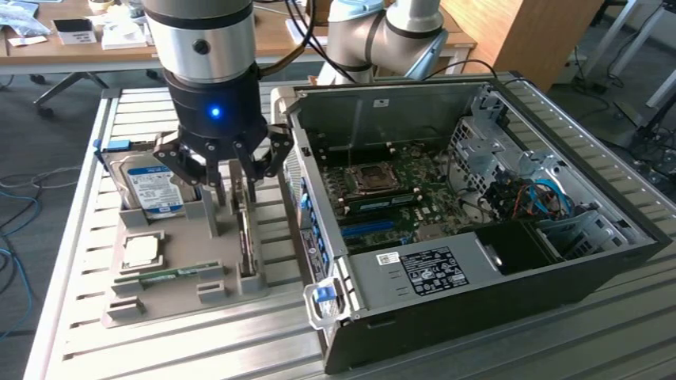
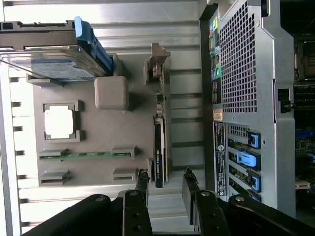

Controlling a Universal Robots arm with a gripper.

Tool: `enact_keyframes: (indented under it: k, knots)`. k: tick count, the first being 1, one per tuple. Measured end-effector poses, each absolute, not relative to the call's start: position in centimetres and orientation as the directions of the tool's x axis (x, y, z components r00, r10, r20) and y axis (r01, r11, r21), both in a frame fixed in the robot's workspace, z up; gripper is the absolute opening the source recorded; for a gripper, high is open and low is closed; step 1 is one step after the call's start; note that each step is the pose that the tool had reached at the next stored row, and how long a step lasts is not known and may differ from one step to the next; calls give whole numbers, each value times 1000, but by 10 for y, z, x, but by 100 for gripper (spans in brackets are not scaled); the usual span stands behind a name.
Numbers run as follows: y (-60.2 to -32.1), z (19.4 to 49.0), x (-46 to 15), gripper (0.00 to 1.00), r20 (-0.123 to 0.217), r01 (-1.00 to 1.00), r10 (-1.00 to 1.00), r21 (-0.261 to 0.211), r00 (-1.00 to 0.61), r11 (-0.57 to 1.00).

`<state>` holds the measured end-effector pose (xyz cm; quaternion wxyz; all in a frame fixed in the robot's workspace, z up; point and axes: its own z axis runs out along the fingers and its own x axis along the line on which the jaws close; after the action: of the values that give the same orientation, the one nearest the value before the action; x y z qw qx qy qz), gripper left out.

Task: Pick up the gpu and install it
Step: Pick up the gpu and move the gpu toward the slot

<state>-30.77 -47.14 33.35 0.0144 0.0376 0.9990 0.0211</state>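
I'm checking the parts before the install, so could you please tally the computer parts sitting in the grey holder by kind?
Hard drive: 1
Processor chip: 1
Memory stick: 1
Graphics card: 1
Total: 4

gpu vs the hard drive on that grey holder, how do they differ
The gpu is a thin card with a black part; the hard drive is a thicker silver box with a blue label. The gpu stands upright on edge; the hard drive also stands upright on edge. The gpu sits under the open fingers; the hard drive sits off to one side. Both rest in the grey holder beside the computer case.
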Motion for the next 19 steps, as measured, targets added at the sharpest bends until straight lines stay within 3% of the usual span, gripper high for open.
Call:
enact_keyframes:
  k: [19]
  knots:
    - [-471,326,-308,42,-27,75,76,43,-997,996]
